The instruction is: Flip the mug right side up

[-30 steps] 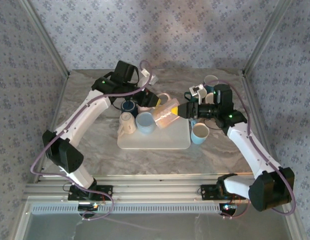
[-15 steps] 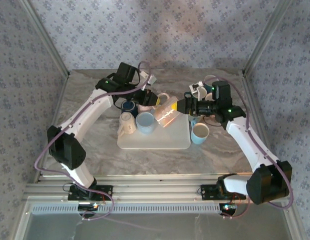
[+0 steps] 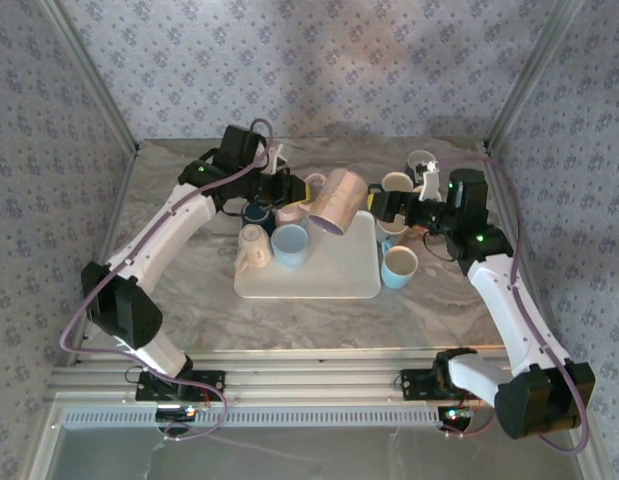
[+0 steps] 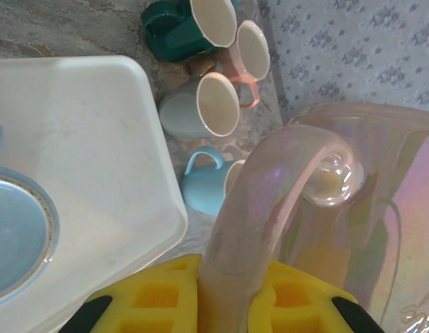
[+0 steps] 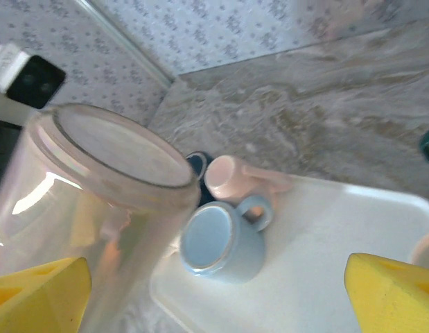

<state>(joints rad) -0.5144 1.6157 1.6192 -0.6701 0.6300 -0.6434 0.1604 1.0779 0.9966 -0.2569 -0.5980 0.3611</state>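
The iridescent pink mug (image 3: 337,201) is held tilted above the 12 o'clock edge of the white tray (image 3: 329,285). At its 9 o'clock, the left gripper (image 4: 221,295) has its yellow jaws pinching the mug's handle (image 4: 269,180). The right gripper (image 3: 379,207) is just beside the mug at its 3 o'clock, jaws spread wide and gripping nothing. A light blue mug (image 3: 290,245) sits near the tray's 4 o'clock corner.

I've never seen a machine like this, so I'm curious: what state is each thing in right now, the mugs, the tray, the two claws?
Shiny pink mug: lifted clear of the tray, tilted, held by its handle.
Left claw: shut on that handle.
Right claw: open, holding nothing.
White tray: lying flat, right half bare.
Light blue mug beside the tray: upright, mouth up.
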